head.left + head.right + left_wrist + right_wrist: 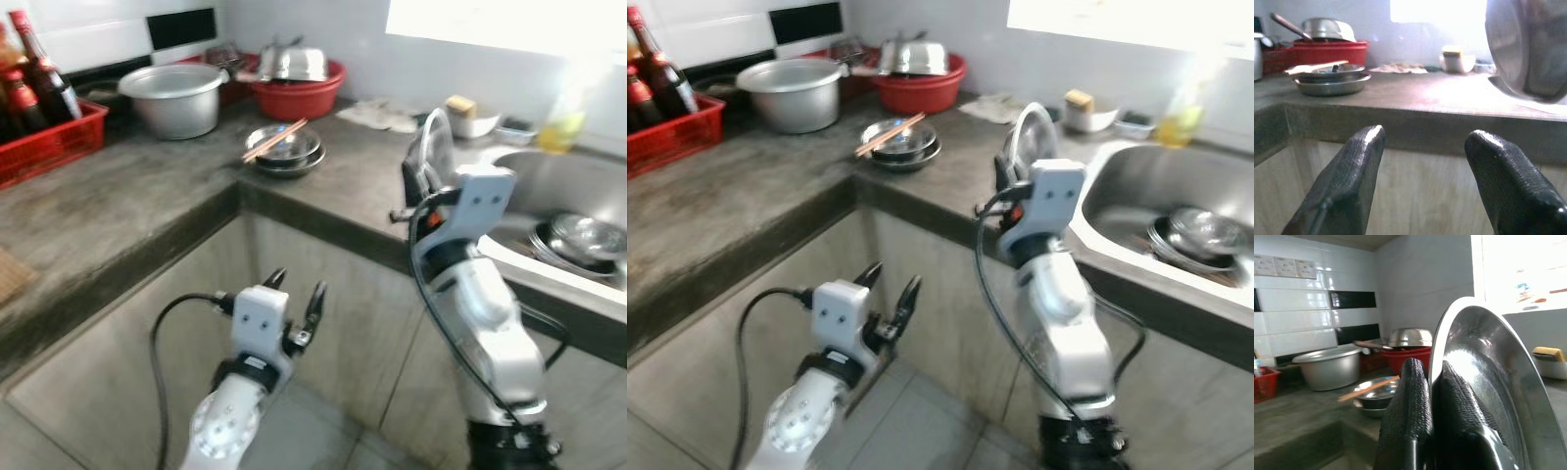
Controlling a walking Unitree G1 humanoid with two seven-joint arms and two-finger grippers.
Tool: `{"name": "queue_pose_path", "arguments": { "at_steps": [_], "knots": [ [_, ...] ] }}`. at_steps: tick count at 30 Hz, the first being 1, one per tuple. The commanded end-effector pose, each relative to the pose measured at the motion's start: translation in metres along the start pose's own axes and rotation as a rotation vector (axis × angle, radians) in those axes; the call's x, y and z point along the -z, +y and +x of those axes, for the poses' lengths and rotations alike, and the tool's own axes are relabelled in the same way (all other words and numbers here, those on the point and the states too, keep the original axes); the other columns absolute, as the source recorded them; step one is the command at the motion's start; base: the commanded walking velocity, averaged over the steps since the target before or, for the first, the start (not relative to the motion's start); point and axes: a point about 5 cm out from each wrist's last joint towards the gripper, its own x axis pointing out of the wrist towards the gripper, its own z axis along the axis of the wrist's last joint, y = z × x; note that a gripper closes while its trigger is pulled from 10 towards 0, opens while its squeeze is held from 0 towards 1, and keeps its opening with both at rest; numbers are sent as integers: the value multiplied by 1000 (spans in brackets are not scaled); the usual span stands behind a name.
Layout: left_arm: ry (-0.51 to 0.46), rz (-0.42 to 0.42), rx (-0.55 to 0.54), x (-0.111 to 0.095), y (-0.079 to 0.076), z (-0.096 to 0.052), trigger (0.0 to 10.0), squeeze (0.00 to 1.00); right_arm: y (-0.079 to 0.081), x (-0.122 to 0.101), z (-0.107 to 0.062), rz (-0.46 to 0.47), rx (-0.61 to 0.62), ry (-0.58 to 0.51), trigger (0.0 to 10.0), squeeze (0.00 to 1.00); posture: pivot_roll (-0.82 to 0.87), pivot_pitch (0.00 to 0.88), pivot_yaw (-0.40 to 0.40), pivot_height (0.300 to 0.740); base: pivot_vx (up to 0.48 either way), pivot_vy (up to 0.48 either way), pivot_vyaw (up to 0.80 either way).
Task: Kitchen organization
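Starting from the left we've got a red crate [54, 137] of sauce bottles [44, 73], labels too blurry to read. Our left gripper [294, 294] hangs low in front of the cabinet, fingers spread with nothing between them. Further along sit a big aluminium pot [176, 98] and stacked bowls with chopsticks [274, 140]. Our right gripper [1432, 396] pinches a steel plate [1488, 382] by its rim, upright over the counter edge beside the sink [549, 181].

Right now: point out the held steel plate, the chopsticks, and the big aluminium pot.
steel plate [1484, 377], right wrist view, on its shiny inner face.
chopsticks [274, 140], left eye view, mid-length, lying across the stacked bowls.
aluminium pot [176, 110], left eye view, on its outer side wall.
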Motion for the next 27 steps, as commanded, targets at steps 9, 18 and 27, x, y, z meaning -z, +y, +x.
{"name": "queue_pose_path", "arguments": {
  "at_steps": [9, 18, 27],
  "knots": [
    [-5, 10, 39, -3, -7, 4, 10000, 0, -5, -12, 1, -47, 21, -46, 0, 0, 93, 30, 0, 740, 95, -127, -781],
    [6, 10, 6, -2, -2, 6, 10000, 0, -7, -13, 1, -62, 28, -51, 0, 0, 94, 33, 1, 740, 200, -241, -781],
    [-1, 16, 25, -2, -5, 4, 10000, 0, -6, -18, 4, -92, 14, -77, 0, 0, 95, 32, -3, 740, 198, -170, -619]
  ]
}}
